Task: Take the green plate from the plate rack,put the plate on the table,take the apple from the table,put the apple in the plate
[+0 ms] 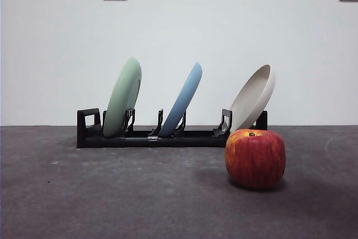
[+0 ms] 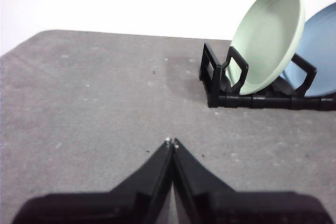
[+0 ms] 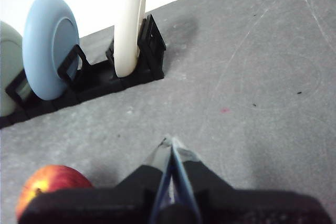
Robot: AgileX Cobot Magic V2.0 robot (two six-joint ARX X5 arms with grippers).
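Presently both arms wait: left tool (image 2: 171, 142) and right tool (image 3: 170, 142) clenched on nothing, above bare desk (image 1: 112, 194). Green plate (image 1: 123, 96) leans in the plate rack (image 1: 154, 136), end slot, prongs propping it; apple (image 1: 255, 158) sits on the desk just before the rack's other end.

Green plate (image 1: 123, 98), blue plate (image 1: 182, 100), beige plate (image 1: 253, 98) leaning in black plate rack (image 1: 151, 137) mid-frame, apple (image 1: 255, 158) lower right on table (image 1: 112, 194)
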